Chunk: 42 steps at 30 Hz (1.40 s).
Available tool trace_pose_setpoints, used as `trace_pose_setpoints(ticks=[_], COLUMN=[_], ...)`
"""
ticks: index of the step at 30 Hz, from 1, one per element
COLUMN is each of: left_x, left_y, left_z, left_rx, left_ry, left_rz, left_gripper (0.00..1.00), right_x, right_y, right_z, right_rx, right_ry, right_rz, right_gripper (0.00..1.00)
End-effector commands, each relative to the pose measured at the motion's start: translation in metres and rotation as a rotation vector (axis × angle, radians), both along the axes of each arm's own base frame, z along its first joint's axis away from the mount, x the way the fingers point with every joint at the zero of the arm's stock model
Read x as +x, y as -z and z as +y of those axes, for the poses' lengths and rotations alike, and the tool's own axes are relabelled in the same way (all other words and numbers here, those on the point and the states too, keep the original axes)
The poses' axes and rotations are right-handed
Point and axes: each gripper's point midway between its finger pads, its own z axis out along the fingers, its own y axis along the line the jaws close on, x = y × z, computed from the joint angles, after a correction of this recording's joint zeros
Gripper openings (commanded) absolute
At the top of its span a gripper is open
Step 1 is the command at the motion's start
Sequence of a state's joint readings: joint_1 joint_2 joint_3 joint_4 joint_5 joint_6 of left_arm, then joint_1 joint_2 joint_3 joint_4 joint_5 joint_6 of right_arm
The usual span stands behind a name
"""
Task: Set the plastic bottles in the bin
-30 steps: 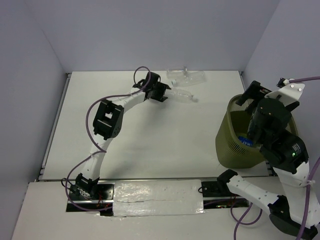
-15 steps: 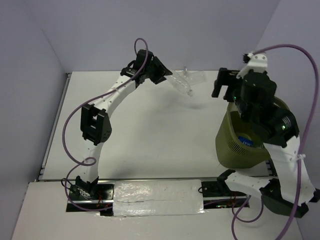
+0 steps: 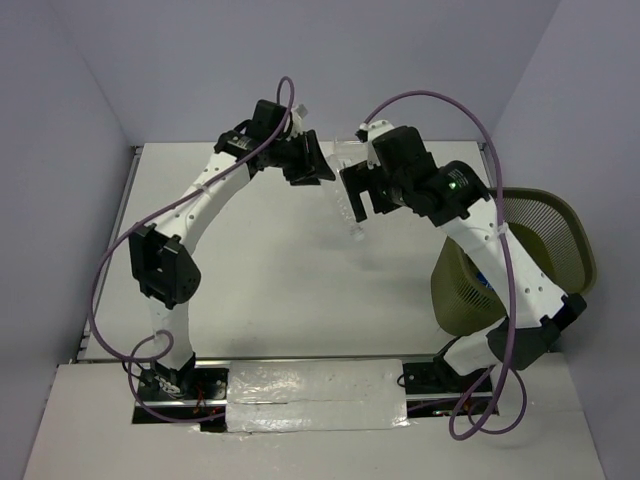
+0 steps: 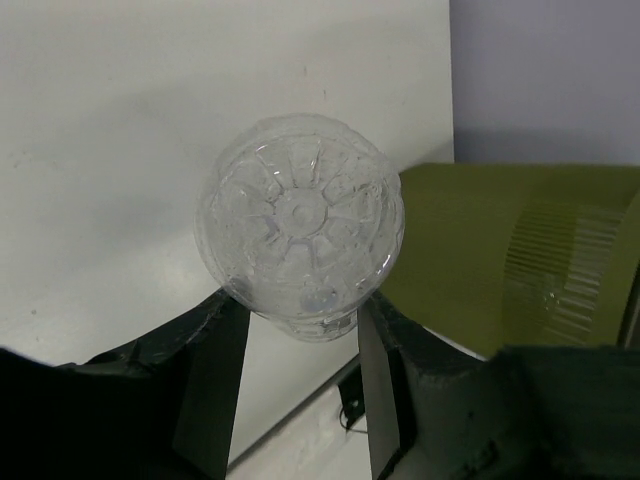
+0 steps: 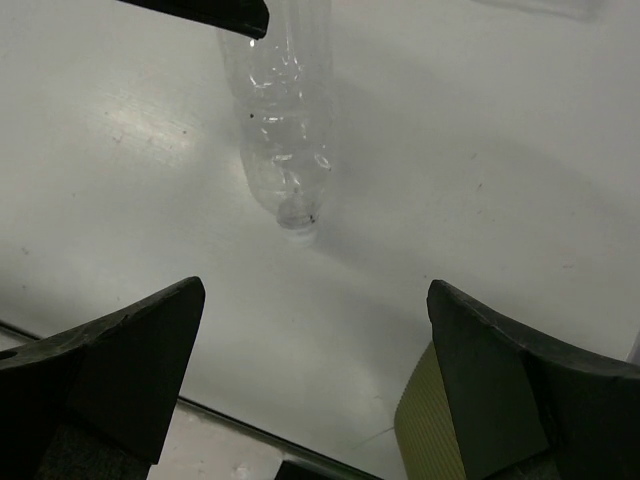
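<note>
My left gripper (image 3: 316, 168) is shut on an unlabelled clear plastic bottle (image 3: 346, 203) and holds it in the air over the back middle of the table, cap end down. In the left wrist view the bottle's ribbed base (image 4: 300, 225) sits between the two fingers (image 4: 212, 380). My right gripper (image 3: 360, 192) is open and empty right beside the hanging bottle. In the right wrist view the bottle (image 5: 280, 130) is ahead of the wide-open jaws. The olive-green mesh bin (image 3: 545, 230) stands at the right with a blue-labelled bottle (image 3: 484, 281) inside.
Another clear bottle (image 3: 345, 148) lies at the table's back edge, partly hidden behind the grippers. The bin's wall shows in the left wrist view (image 4: 480, 250) and its corner in the right wrist view (image 5: 425, 430). Walls close the table at back and sides.
My left gripper has lifted the clear bottle off the back of the table. My right arm has swung left from over the bin to beside the bottle.
</note>
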<state>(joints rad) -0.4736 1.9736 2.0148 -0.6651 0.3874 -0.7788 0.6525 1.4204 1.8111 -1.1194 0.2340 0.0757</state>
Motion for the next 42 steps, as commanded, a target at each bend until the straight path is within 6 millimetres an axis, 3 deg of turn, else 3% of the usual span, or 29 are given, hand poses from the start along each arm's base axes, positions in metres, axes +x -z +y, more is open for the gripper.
trace_pose_setpoints(ticks=[1,6,10,14,18,19,25,27,28,30,34,36,37,39,42], left_x=[-0.034,-0.054,-0.064,-0.072,-0.076,-0.077,-0.082,-0.082,-0.082,-0.079,-0.071,-0.064,-0.065,-0.054,-0.047], left_y=[-0.047,-0.06,-0.066,-0.071,-0.075,-0.076,-0.085,-0.086,-0.086,-0.085,-0.082,-0.082,-0.088,-0.082,-0.071], left_z=[0.007,0.008,0.007,0.006,0.007,0.006,0.007,0.007,0.008,0.013,0.032,0.051,0.059,0.088,0.11], left_rx=[-0.031,-0.066,-0.097,-0.129,-0.139,-0.143,-0.167,-0.168,-0.163,-0.13,-0.047,-0.022,-0.022,0.001,0.079], left_ry=[0.127,0.179,0.204,0.222,0.224,0.227,0.235,0.232,0.228,0.2,0.15,0.11,0.097,0.032,-0.049], left_rz=[-0.103,-0.101,-0.098,-0.096,-0.095,-0.1,-0.116,-0.12,-0.122,-0.121,-0.131,-0.142,-0.157,-0.156,-0.163], left_gripper=[0.5,0.5,0.5,0.5,0.5,0.5,0.52,0.57,0.77,0.98,0.99,0.99,0.99,1.0,0.99], right_x=[0.008,0.014,0.022,0.031,0.038,0.037,0.034,0.033,0.035,0.034,0.028,0.024,0.016,0.0,-0.025], right_y=[0.003,0.026,0.03,0.043,0.043,0.046,0.043,0.037,0.035,0.029,0.011,0.001,-0.015,-0.046,-0.096], right_z=[0.019,0.046,0.068,0.074,0.077,0.077,0.079,0.075,0.069,0.058,0.01,-0.024,-0.041,-0.081,-0.137], right_rx=[0.024,0.061,0.14,0.183,0.226,0.232,0.276,0.285,0.274,0.259,0.173,0.121,0.137,0.147,0.215], right_ry=[-0.063,-0.14,-0.176,-0.135,-0.105,-0.106,-0.105,-0.082,-0.056,-0.011,0.14,0.245,0.281,0.4,0.586], right_rz=[-0.022,0.021,-0.006,-0.028,-0.067,-0.062,-0.074,-0.088,-0.105,-0.119,-0.181,-0.208,-0.246,-0.336,-0.512], right_gripper=[1.0,1.0,1.0,1.0,0.99,0.96,0.58,0.5,0.48,0.47,0.49,0.5,0.5,0.51,0.53])
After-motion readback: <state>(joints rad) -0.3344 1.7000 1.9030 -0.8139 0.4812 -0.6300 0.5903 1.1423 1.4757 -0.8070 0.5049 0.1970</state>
